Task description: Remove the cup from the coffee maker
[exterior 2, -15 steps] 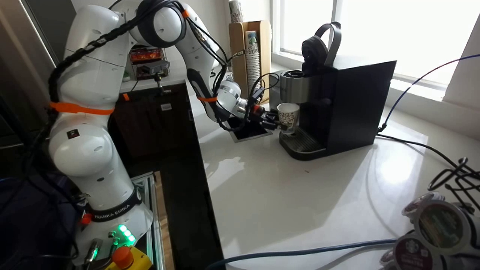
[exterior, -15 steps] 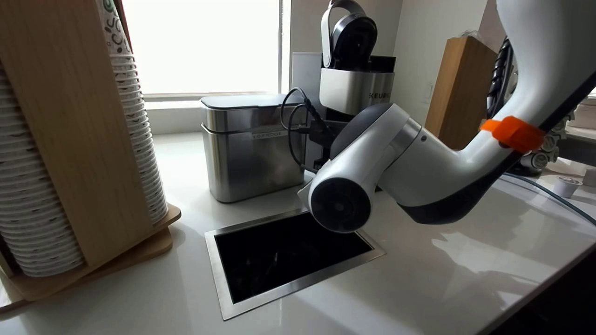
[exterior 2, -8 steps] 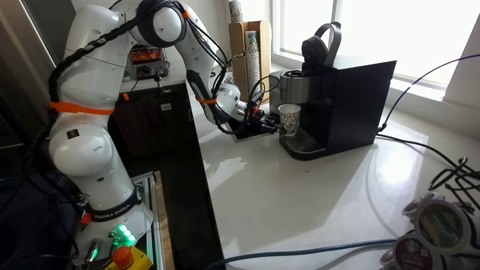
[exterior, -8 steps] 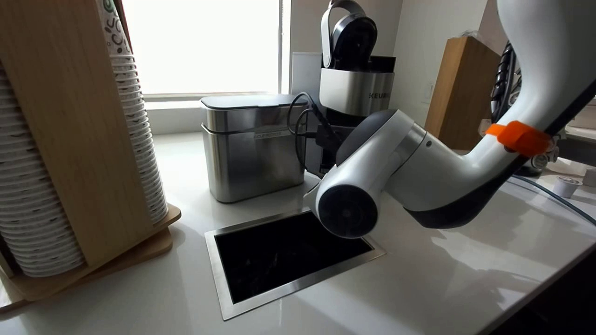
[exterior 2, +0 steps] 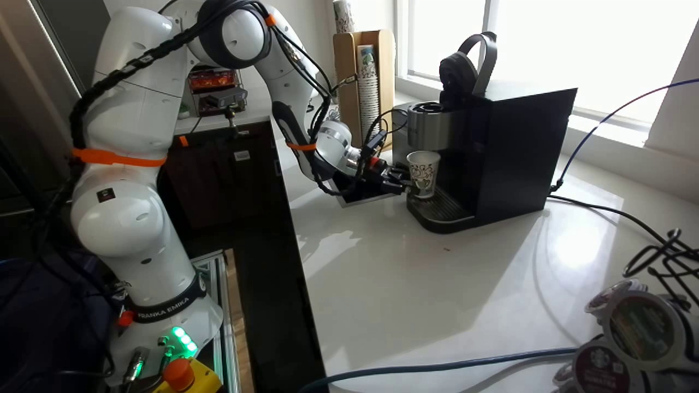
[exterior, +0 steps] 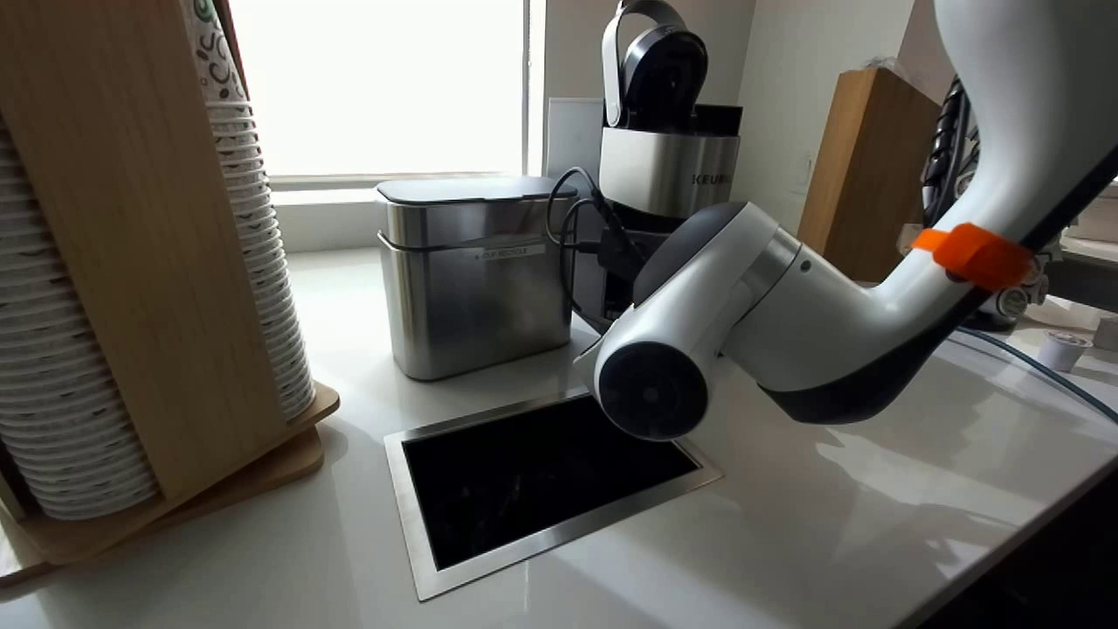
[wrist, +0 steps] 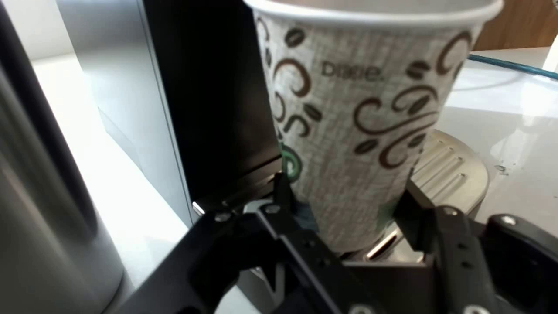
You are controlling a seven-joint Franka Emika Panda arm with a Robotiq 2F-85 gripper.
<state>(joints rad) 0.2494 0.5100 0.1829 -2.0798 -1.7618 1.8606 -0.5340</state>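
Note:
The cup (exterior 2: 424,169), a pale paper cup with brown swirls, stands nearly upright over the drip tray of the coffee maker (exterior 2: 524,158), a black and silver machine with its lid raised. Seen in the wrist view, the cup (wrist: 362,96) has a black finger (wrist: 285,194) against its left side and another against its right, low near its base. My gripper (exterior 2: 408,189) is shut on it from the side. Whether the base rests on the tray is hard to tell. In an exterior view the arm hides both cup and gripper in front of the coffee maker (exterior: 668,166).
A brushed-metal canister (exterior: 476,288) stands close beside the machine. A metal-framed opening (exterior: 502,555) is set into the counter below the wrist. A wooden rack (exterior: 131,218) holds stacked paper cups. Coffee pods (exterior 2: 644,322) and a blue cable (exterior 2: 437,369) lie farther along.
The gripper has drawn back and down slightly and its fingers have closed further about the cup. The cup, tilted a second ago, stands straighter and slightly farther right in an exterior view.

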